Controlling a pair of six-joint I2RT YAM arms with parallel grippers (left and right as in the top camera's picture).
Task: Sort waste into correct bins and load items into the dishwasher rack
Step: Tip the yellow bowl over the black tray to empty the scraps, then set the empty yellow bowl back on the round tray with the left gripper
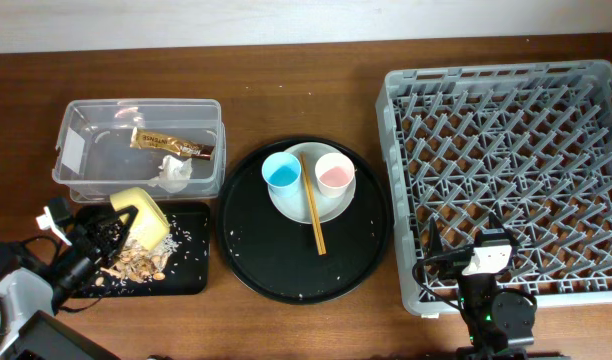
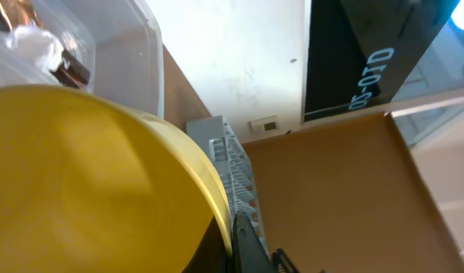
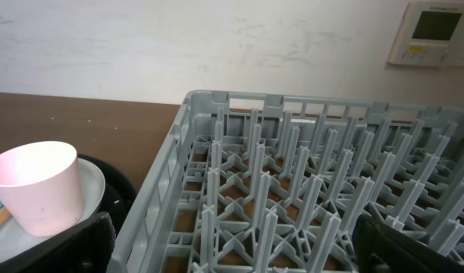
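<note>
My left gripper is shut on the rim of the yellow bowl, holding it tilted over the small black tray, where tan scraps and rice lie. The bowl fills the lower left of the left wrist view, with my finger on its edge. The clear box holds the snack wrapper and white tissue. The white plate carries the blue cup, pink cup and chopsticks. My right gripper is open and empty over the front left corner of the grey rack.
The plate sits on a large round black tray between the bins and the rack. The right wrist view shows the rack's pegs between my fingers and the pink cup to the left.
</note>
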